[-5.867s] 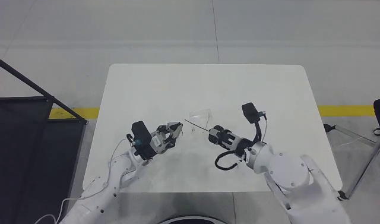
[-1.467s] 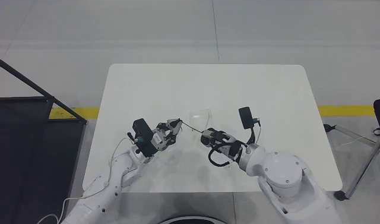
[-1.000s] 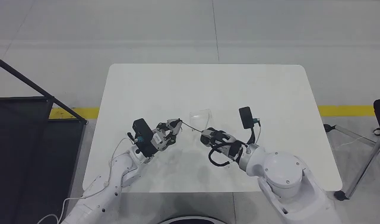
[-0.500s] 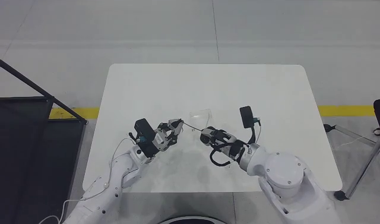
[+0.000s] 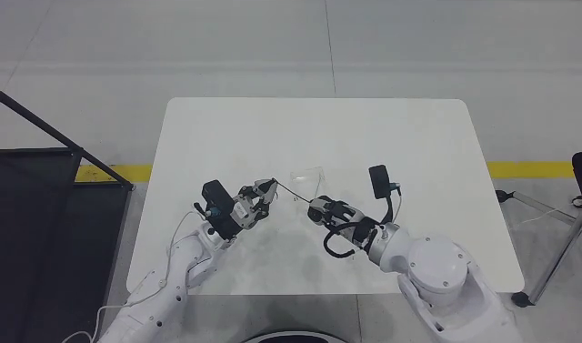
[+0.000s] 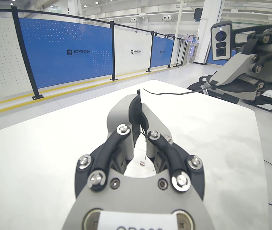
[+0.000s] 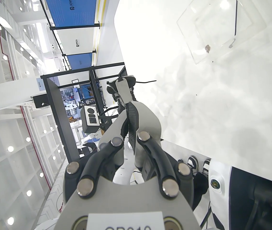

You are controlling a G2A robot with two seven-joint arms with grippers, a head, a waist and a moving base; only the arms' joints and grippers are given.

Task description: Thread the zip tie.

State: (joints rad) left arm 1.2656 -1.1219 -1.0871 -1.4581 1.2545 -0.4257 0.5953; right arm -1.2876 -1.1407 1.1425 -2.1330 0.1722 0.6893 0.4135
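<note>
A thin black zip tie (image 5: 293,192) (image 6: 171,94) runs through the air between my two grippers, above the white table (image 5: 409,161). My right gripper (image 5: 316,206) (image 7: 129,106) is shut on one end of its strap. The strap's curled free tip ends just beside my left gripper (image 5: 269,190) (image 6: 138,98). That gripper is shut on a short black stub with a thin black strand between its pads. I cannot tell whether the tip touches the stub.
A clear plastic tray (image 5: 307,175) (image 7: 212,8) lies flat on the table just beyond the grippers, with another black zip tie (image 7: 235,20) in it. The table's far and right parts are bare white surface.
Since the earliest frame my right gripper has moved left toward the left one, which was already shut. Over the last second both arms have shifted only slightly.
</note>
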